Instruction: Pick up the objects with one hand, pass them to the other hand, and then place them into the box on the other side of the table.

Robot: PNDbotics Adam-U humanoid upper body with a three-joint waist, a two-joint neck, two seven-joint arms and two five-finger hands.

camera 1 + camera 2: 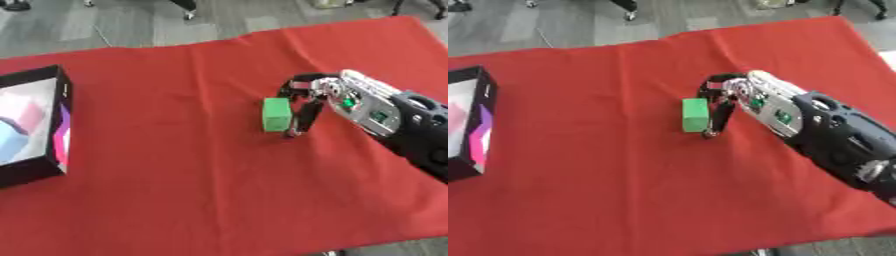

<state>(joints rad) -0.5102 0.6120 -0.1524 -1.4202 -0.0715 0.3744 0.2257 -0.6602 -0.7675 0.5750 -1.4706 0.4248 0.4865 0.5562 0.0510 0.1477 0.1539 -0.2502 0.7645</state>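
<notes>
A green block (276, 114) stands on the red cloth a little right of the middle. My right hand (354, 100) reaches in from the right, its fingers (304, 117) curled downward right beside the block's right side, the tips at the cloth. Contact with the block is hard to judge; the fingers do not wrap it. A black box (58, 120) with a pale lining sits at the left edge and holds pink and light blue shapes. My left hand is out of sight.
The red cloth (175, 190) covers the table, with grey floor beyond its far edge. Chair legs show at the top. The cloth's front edge runs near the lower right corner.
</notes>
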